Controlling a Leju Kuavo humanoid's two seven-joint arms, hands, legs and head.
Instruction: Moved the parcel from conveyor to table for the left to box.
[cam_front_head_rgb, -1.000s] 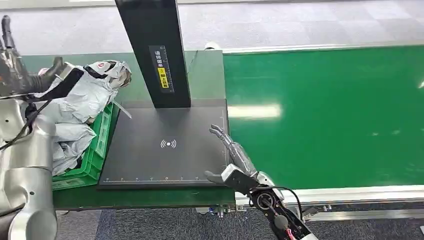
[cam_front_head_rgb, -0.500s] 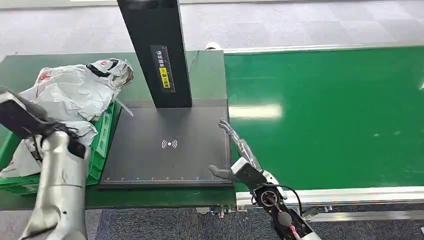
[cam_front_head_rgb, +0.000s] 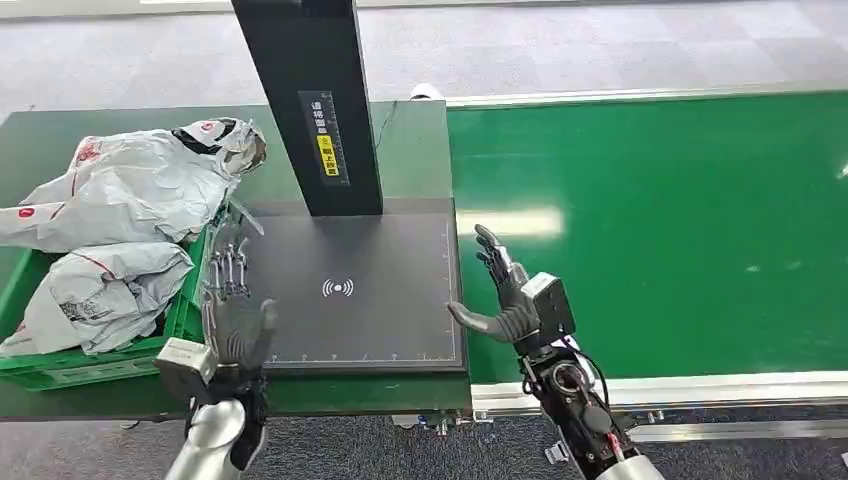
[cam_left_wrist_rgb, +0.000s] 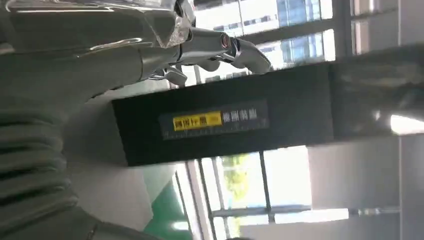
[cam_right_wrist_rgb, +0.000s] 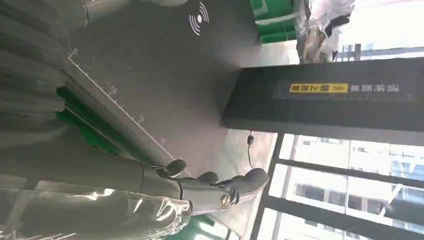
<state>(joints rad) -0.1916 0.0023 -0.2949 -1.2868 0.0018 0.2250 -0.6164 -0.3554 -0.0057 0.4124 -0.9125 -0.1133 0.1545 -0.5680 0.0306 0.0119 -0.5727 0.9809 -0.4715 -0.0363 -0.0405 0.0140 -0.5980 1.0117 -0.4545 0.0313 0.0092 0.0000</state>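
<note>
Both hands were up and empty over the near edge of the table. Its left hand (cam_front_head_rgb: 232, 325) stood with the palm raised and the fingers (cam_front_head_rgb: 231, 268) spread upward at the left front corner of the black scanner pad (cam_front_head_rgb: 340, 290), just beside the green crate (cam_front_head_rgb: 197, 290). Its right hand (cam_front_head_rgb: 505, 300) hung at the pad's right edge, fingers apart and thumb reaching toward the pad, right where the pad met the green conveyor belt (cam_front_head_rgb: 650, 220). From the right wrist camera those fingers (cam_right_wrist_rgb: 220, 187) showed loosely extended with nothing between them.

I could see no parcel on the belt. Grey plastic mailer parcels (cam_front_head_rgb: 130, 190) were heaped in and over the crate at the left end of the table, one of them (cam_front_head_rgb: 100, 290) lying lower in the crate near the left hand. A black post (cam_front_head_rgb: 310, 100) with a yellow label rose from the back of the pad, between the two hands.
</note>
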